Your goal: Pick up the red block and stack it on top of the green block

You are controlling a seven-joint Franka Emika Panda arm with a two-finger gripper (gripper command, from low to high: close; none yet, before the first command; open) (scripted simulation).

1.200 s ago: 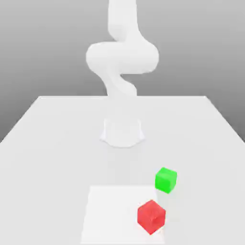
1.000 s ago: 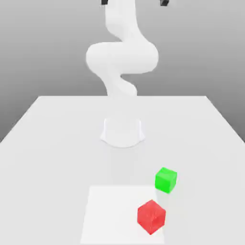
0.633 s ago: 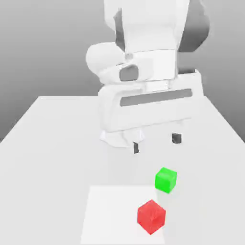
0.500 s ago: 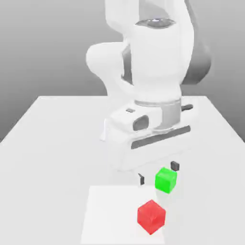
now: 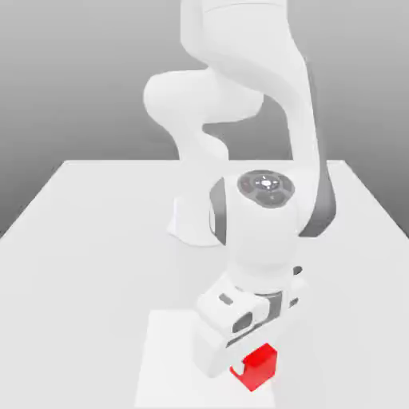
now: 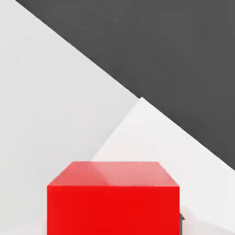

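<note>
— Where is the red block (image 5: 257, 367)?

— At the near edge of the table (image 5: 88, 240), on the paler square; the gripper (image 5: 244, 369) sits down over it, fingers drawn in on its sides — a grip, as I judge it.

— And the green block?

— Hidden behind the hand; the lift must go straight up, then away toward the arm's base.

You see the arm (image 5: 264, 232) bent low over the near part of the table (image 5: 88, 240). The block (image 5: 257, 369) lies on the pale square mat (image 5: 168, 359), directly under the hand, in line with the fingers, at the mat's edge toward the exterior view's right.
</note>
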